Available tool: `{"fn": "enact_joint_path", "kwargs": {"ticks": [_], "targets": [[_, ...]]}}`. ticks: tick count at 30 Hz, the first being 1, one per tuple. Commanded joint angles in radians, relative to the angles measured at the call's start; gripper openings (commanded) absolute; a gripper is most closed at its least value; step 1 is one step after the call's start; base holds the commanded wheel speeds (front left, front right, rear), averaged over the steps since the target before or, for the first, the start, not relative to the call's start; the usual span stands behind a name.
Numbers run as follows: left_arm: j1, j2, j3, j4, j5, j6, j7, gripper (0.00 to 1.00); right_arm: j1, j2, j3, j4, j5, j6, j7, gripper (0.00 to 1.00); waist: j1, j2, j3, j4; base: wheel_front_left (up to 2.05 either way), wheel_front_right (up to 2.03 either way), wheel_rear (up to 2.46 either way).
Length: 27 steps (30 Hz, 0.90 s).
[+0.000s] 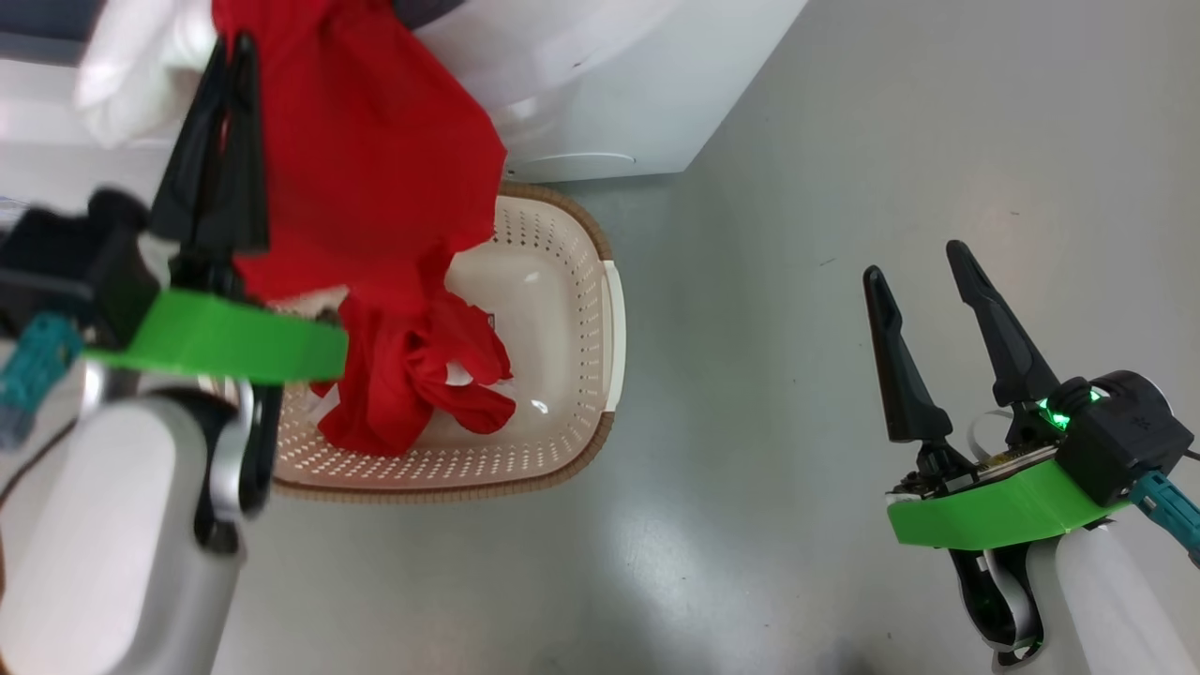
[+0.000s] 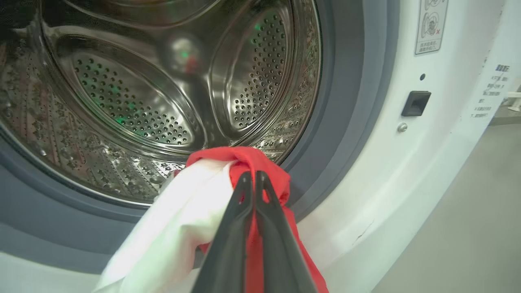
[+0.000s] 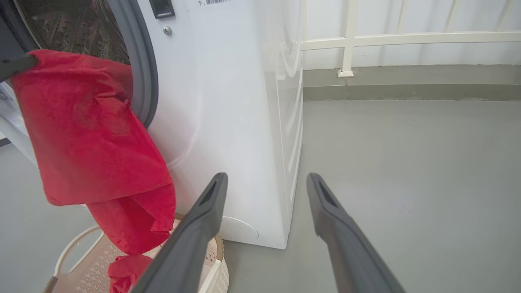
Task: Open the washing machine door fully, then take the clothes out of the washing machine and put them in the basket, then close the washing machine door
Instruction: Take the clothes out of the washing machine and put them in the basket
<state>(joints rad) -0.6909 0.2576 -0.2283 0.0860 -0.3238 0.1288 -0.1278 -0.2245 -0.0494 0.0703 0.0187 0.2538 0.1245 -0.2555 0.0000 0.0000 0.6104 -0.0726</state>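
Jaws of the left gripper (image 1: 232,52) are pressed together on the clothes (image 1: 375,178), whose red fabric trails down into the basket (image 1: 586,309) on the glossy grey floor (image 1: 797,422). The right gripper (image 1: 914,262) hangs wide open and empty, well apart. Just behind the basket stands the washing machine (image 1: 609,103), its steel drum (image 2: 122,93) exposed. A white railing (image 3: 407,38) lines the wall beyond.

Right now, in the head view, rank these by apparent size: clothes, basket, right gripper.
1-2. The clothes and basket look about alike. The clothes hang nearer the camera, so I won't rank them.
3. The right gripper looks smallest.
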Motion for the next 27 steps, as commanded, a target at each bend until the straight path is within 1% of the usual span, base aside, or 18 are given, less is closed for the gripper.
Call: {"fn": "enact_joint_path", "kwargs": {"ticks": [1, 5, 10, 20, 27], "targets": [[0.044, 0.043, 0.037, -0.063, 0.003, 0.018, 0.010, 0.00, 0.025, -0.001, 0.014, -0.025, 0.001, 0.006, -0.006, 1.00, 0.0000, 0.0000, -0.005, 0.004, 0.00, 0.00, 0.00], [0.117, 0.042, 0.038, -0.138, -0.001, 0.043, 0.026, 0.00, 0.024, -0.001, 0.014, -0.022, 0.002, 0.006, -0.006, 1.00, 0.0000, 0.0000, -0.016, 0.010, 0.00, 0.00, 0.00], [0.183, 0.036, 0.035, -0.187, -0.009, 0.063, 0.036, 0.00, 0.026, -0.001, 0.012, -0.019, 0.003, 0.006, -0.006, 1.00, 0.0000, 0.0000, -0.036, 0.015, 0.00, 0.00, 0.00], [0.278, 0.014, 0.016, -0.223, -0.020, 0.086, 0.031, 0.00, 0.034, -0.001, 0.013, -0.016, 0.005, 0.006, -0.006, 1.00, 0.0000, 0.0000, -0.073, 0.016, 0.00, 0.00, 0.00], [0.327, -0.007, -0.015, -0.227, -0.032, 0.085, 0.027, 0.00, 0.038, -0.001, 0.009, -0.014, 0.002, 0.006, -0.006, 1.00, 0.0000, 0.0000, -0.100, 0.024, 0.00, 0.00, 0.00]]}}
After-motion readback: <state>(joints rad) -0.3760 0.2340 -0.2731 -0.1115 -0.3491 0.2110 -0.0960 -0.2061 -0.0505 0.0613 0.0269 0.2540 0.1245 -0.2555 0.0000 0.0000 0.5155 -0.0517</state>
